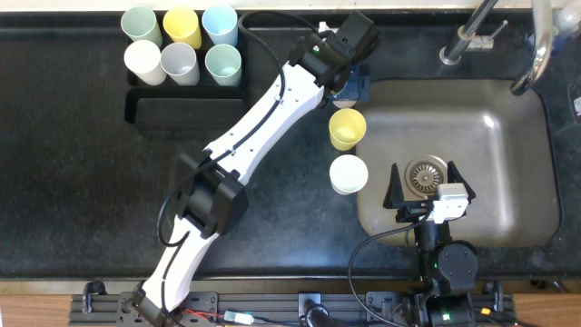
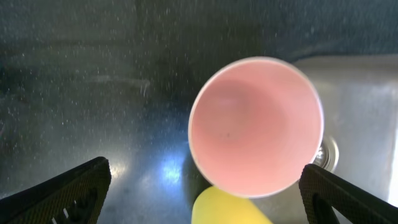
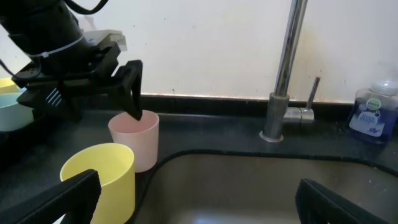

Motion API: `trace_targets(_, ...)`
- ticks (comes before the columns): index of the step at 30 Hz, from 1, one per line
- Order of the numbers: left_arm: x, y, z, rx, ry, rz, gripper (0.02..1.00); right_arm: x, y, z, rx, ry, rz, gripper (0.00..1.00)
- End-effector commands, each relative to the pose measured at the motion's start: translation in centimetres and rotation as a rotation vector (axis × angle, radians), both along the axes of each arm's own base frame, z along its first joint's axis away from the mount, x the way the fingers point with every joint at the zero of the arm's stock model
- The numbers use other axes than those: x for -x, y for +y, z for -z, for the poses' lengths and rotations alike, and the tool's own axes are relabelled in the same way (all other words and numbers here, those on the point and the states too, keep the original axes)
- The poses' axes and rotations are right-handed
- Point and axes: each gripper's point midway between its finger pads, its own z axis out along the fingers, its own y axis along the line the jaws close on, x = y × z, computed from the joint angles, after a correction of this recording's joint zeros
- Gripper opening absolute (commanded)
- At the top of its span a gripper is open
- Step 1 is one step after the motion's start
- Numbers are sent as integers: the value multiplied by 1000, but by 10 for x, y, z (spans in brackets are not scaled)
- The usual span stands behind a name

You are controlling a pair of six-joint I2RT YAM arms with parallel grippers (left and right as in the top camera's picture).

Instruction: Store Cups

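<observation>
— What's over on the far left?

— A tray (image 1: 182,111) on the worktop (image 1: 73,163) with six cups (image 1: 180,64) standing in it. The left arm starts at the near left and stretches out long and slanting to the far corner of the sink (image 1: 508,182), wrist turned down.

— And its tool?

— The left tool (image 2: 204,169) hangs wide open and empty right above the pink cup (image 2: 256,124). The cup sits between the fingers, closer to one. It stands upright on the worktop at the sink's far-left corner. The yellow cup (image 1: 347,127) is just beside it on the near side, and the white cup (image 1: 348,173) is nearer again, so all three line up along the sink's left edge.

— How will it handle?

— It looks like light, smooth plastic, so I'd guess it tips or slips easily. I'd take it across the wall just under the rim with a gentle squeeze, minding the yellow one so close by.

— And to the right?

— The right arm is folded short. The right tool (image 1: 422,171) is spread wide over the sink, holding nothing.
</observation>
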Motion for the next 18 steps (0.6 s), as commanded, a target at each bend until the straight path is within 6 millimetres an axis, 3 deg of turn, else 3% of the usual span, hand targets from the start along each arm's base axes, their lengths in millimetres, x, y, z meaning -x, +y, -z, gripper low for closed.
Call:
trace_targets(1,-13,2,3,-8,-33,-38,987,0,0,3,0,-2,3,998)
trace_targets(8,-27,1,19,-27,-55,-56,917,0,0,3,0,-2,3,996)
trace_targets(18,-43,18,16,-52,-90,-103,838,0,0,3,0,-2,3,998)
